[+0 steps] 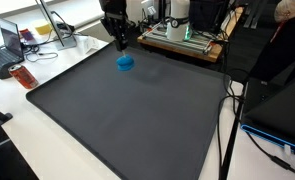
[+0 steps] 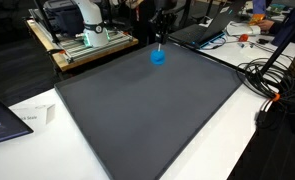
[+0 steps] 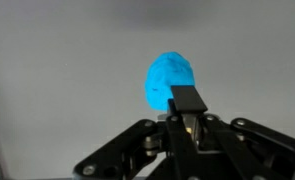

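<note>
The arm (image 1: 112, 12) hangs at the far side of the scene, wrist vertical. Its black end effector (image 1: 116, 42) points straight down, with both fingers (image 3: 187, 100) closed on a thin stick.

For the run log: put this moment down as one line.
gripper: closed, holding a thin stick | nearest: blue lump, just beyond fingertips | surface: dark grey mat | contact: with the stick

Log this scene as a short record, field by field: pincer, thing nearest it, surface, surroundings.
pincer: closed, a thin stick between its fingers
nearest thing: blue lump, just below the pincer; contact cannot be told
surface: dark mat on a white table
lump position: above the mat, near one edge
surroundings: cables beside the mat
</note>
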